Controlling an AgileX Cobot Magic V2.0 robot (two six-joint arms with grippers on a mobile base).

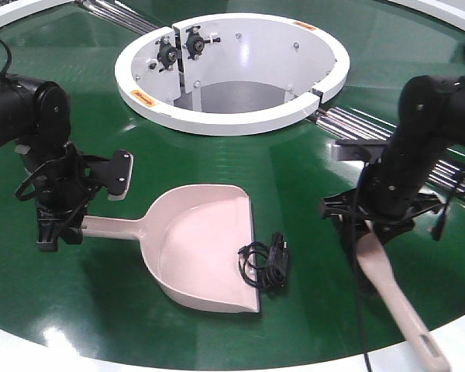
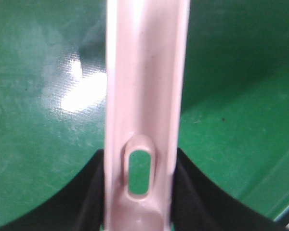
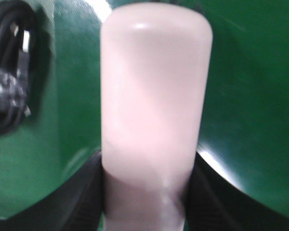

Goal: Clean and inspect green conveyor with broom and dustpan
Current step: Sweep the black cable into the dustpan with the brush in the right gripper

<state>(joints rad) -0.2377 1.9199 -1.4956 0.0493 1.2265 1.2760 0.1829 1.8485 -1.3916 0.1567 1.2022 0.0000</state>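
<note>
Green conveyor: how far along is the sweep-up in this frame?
Done: both tools gripped, left gripper jaws shut on the dustpan handle, right gripper on the broom. In hand: a black cable bundle lies at the dustpan's mouth. Left: sweeping the bundle off the green conveyor into the pan.

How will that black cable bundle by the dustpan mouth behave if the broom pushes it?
Probably floppy: the cable bundle is thin loose loops, so it may deform or snag, not slide whole. Likely light, and the glossy green conveyor should let it skid.
</note>
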